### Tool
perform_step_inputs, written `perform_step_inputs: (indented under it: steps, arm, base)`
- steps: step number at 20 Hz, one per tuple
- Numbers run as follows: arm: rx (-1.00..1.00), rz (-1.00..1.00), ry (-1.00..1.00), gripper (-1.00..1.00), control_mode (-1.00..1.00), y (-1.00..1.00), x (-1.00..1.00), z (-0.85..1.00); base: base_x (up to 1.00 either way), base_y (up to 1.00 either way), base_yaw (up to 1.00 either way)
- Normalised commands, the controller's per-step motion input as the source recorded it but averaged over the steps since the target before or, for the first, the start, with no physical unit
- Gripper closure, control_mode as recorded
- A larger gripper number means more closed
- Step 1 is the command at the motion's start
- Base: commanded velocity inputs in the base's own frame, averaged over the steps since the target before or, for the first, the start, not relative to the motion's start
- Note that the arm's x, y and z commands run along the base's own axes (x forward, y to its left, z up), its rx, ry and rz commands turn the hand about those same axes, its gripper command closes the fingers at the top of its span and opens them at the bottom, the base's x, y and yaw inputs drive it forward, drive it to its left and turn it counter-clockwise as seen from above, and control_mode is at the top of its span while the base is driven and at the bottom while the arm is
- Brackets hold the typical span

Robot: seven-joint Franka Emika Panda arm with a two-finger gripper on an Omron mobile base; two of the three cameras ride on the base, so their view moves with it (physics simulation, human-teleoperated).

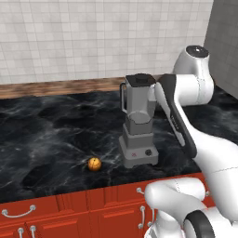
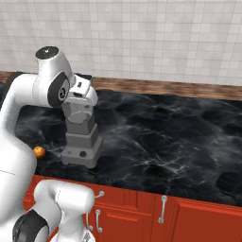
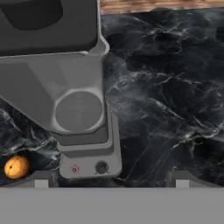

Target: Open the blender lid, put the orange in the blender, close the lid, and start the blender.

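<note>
On black marble counter (image 1: 46, 135), one grey tapered-jar blender (image 1: 138, 125), dark square lid (image 1: 140, 80) on, one small orange (image 1: 94, 163) beside. Gripper (image 3: 111, 179) hovers above, fingers spread wide, empty.

blender lid (image 3: 43, 26) edge-cropped (tool state perhaps hidden)

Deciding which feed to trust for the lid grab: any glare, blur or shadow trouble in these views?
Left base view: flat even light, blender lid crisp, orange with a soft shadow. Right base view: the arm covers part of the blender. Hand view: steep foreshortening, lid dark and featureless, no glare.
</note>
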Motion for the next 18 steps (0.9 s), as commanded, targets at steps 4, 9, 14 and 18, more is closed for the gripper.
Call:
perform_step_inputs:
  steps: [4, 9, 14, 18]
  arm:
    - [0.00, -0.15, -0.26, -1.00, -1.00, 0.11, -0.34, 1.00]
    - [-0.03, -0.04, -0.13, -1.00, -1.00, 0.32, -0.04, 0.91]
    - [-0.02, -0.01, 0.02, -1.00, -1.00, 0.47, 0.25, 0.27]
    - [0.00, 0.02, 0.04, -1.00, -1.00, 0.14, 0.40, 0.00]
  base:
    - [0.00, 0.00, 0.00]
    - [0.00, 0.00, 0.00]
    - [0.00, 0.00, 0.00]
    - [0.00, 0.00, 0.00]
